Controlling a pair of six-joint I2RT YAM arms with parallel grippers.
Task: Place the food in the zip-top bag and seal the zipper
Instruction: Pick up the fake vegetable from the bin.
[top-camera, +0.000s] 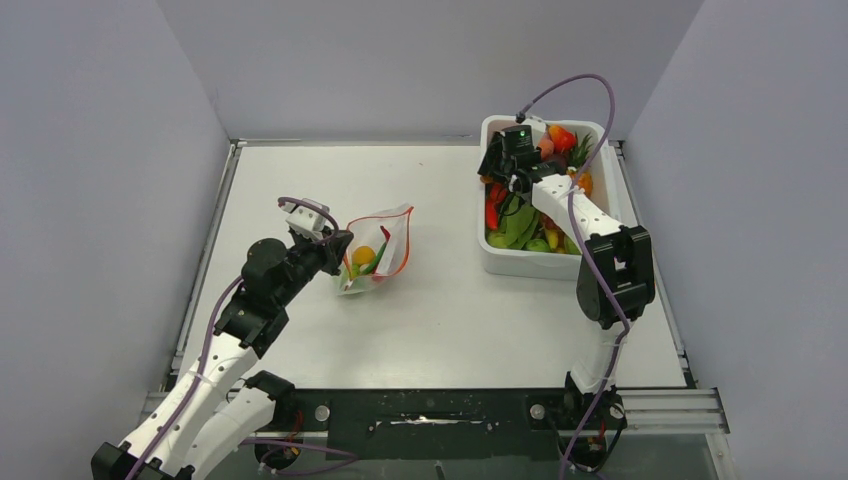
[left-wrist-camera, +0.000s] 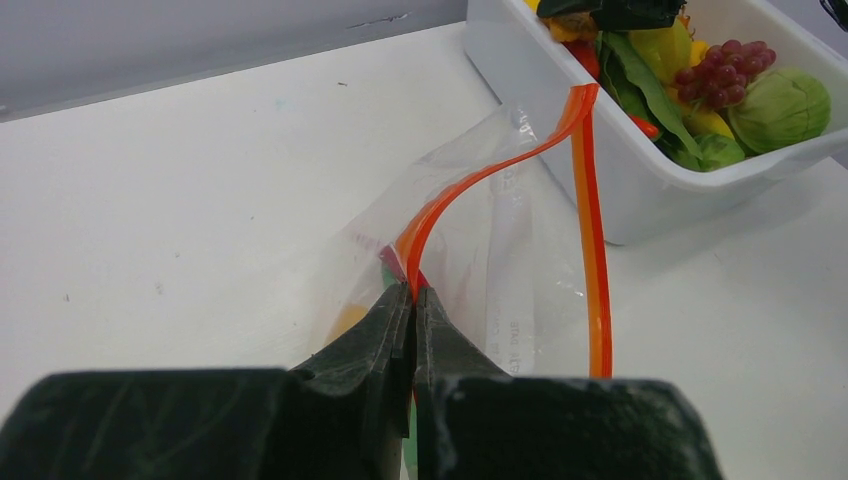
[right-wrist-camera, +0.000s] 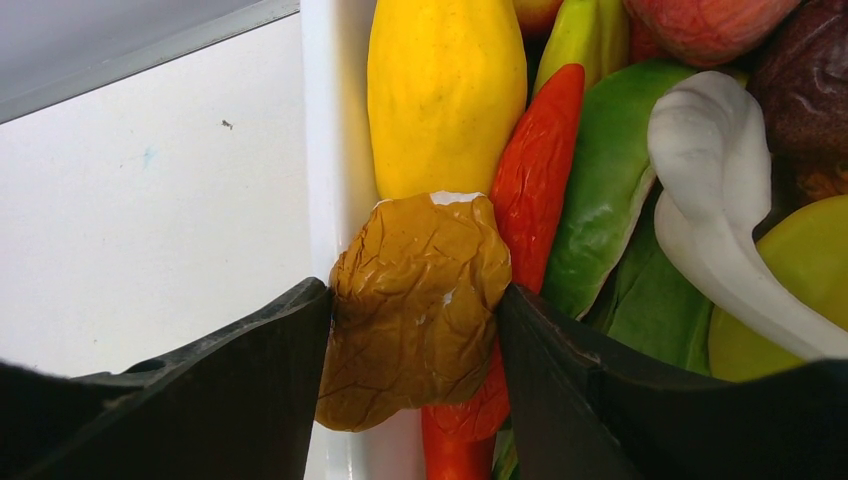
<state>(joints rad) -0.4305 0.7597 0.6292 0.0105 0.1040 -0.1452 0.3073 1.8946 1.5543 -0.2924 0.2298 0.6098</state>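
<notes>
The clear zip-top bag (top-camera: 392, 240) lies left of centre, its mouth held open, with an orange fruit (top-camera: 364, 255) and green and red pieces inside. My left gripper (top-camera: 335, 242) is shut on the bag's near edge at the red-orange zipper (left-wrist-camera: 590, 250); the left wrist view shows the fingertips (left-wrist-camera: 413, 292) pinching the strip. My right gripper (top-camera: 500, 165) is over the tub's left wall, shut on a wrinkled brown-yellow toy food (right-wrist-camera: 415, 300). A long red chili (right-wrist-camera: 535, 170) and a yellow fruit (right-wrist-camera: 445, 90) lie just beyond it.
The white tub (top-camera: 545, 265) at the back right holds several toy fruits and vegetables; its left wall (right-wrist-camera: 335, 150) runs under my right gripper. In the left wrist view the tub (left-wrist-camera: 620, 190) stands just behind the bag. Grey walls enclose the table.
</notes>
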